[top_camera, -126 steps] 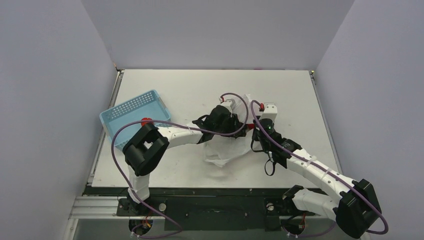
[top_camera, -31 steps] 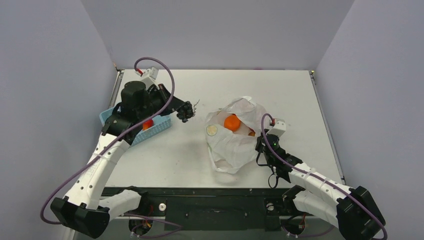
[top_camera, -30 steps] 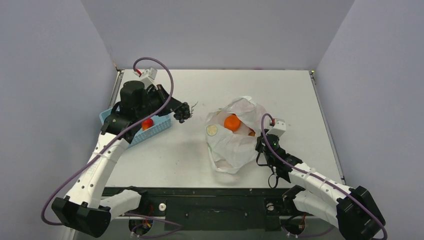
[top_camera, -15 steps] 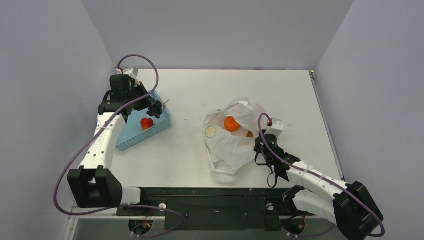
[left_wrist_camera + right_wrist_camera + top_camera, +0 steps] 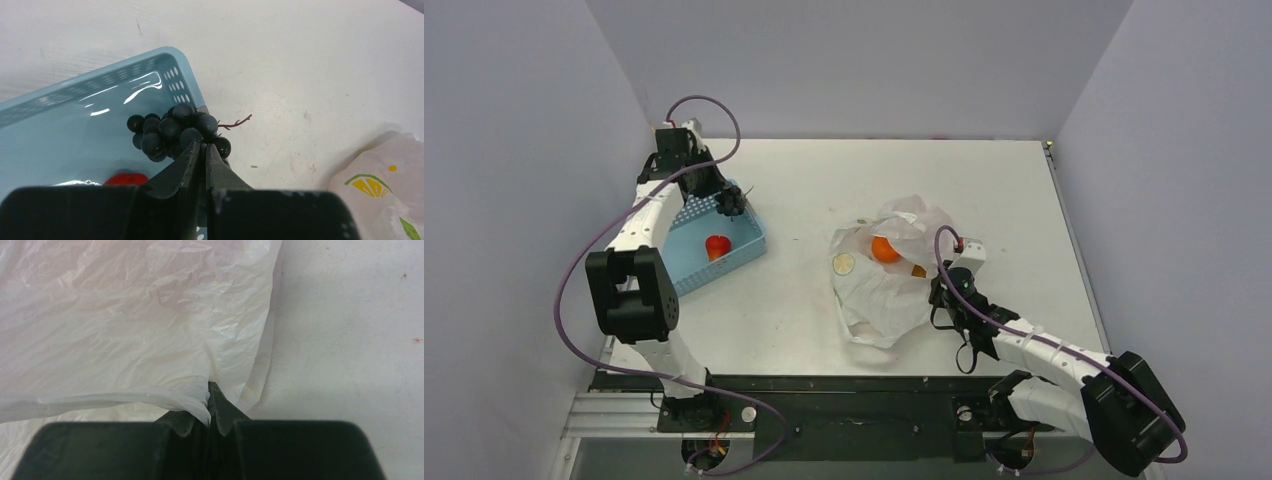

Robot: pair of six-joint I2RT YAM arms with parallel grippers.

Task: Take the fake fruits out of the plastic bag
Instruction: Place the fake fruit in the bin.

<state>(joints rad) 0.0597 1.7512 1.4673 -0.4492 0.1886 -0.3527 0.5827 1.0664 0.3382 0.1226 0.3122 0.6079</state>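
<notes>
My left gripper [image 5: 728, 203] is shut on the dark grape bunch [image 5: 172, 131] and holds it over the right rim of the blue basket [image 5: 686, 216]; the basket wall shows in the left wrist view [image 5: 65, 135]. A red fruit [image 5: 716, 246] lies in the basket. The white plastic bag [image 5: 879, 300] lies open mid-table with the round orange [image 5: 885, 249] and a small brown piece [image 5: 918, 270] inside. My right gripper [image 5: 209, 390] is shut on the bag's edge [image 5: 150, 395] at its right side.
A pale round print or slice [image 5: 843, 263] shows at the bag's left opening. The bag's printed corner [image 5: 380, 185] shows at the right of the left wrist view. Grey walls stand on three sides of the table [image 5: 984, 180].
My left arm has swung left from mid-table to the basket, carrying the grape bunch. Much earlier both arms were at the bag. My right gripper has closed on the bag's edge.
</notes>
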